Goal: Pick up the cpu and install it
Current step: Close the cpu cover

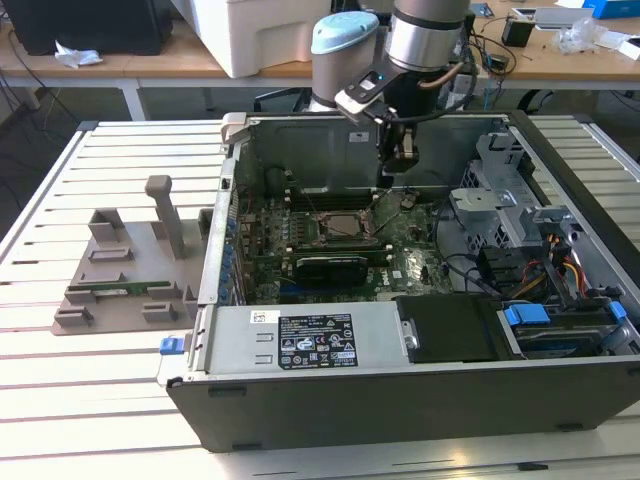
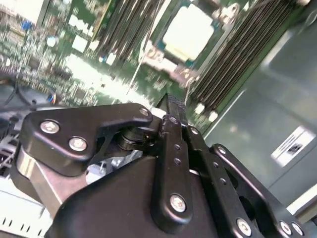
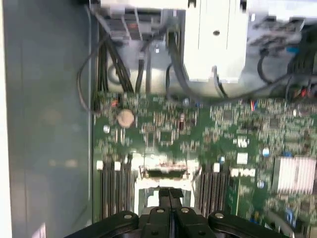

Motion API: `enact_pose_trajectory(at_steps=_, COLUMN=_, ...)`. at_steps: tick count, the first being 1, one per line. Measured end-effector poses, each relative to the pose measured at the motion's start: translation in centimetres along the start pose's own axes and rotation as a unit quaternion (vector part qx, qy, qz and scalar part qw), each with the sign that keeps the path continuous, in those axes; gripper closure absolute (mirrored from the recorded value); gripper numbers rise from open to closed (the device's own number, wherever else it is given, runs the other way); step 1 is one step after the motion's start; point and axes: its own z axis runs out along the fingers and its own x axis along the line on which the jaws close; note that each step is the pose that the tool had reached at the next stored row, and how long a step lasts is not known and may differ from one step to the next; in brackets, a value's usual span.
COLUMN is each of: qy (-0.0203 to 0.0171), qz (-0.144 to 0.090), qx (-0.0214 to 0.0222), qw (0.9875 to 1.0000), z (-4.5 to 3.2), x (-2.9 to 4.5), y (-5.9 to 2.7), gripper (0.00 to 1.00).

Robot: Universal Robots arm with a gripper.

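The cpu (image 2: 190,32) lies flat inside the socket (image 2: 159,53) with its pale, shiny top facing up. It is apart from the gripper (image 2: 171,106). The gripper hangs above the board, off to the exterior view's right of the socket. Its two black fingers (image 3: 165,198) are pressed together with nothing between them. A white sticker (image 1: 315,335) with dark print sits on the grey cover (image 1: 240,340), on the side of the socket nearer the exterior camera. A pale label (image 2: 292,144) is on the case wall (image 2: 247,99) beside the socket. Neither one's writing can be read.
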Motion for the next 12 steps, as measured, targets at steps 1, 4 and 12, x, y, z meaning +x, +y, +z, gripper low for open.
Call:
enact_pose_trajectory(at_steps=1, qy=0.0001, qz=0.000, qx=0.0004, qw=1.0000, z=-0.06, x=-0.01, y=0.83, gripper=0.89)
enact_pose_trajectory(at_steps=4, qy=0.0002, qz=0.000, qx=0.0018, qw=1.0000, z=-0.08, x=-0.04, y=2.28, gripper=0.89)
enact_pose_trajectory(at_steps=12, qy=0.0001, qz=0.000, qx=0.0036, qw=1.0000, z=2.93, x=-0.03, y=3.21, gripper=0.89)
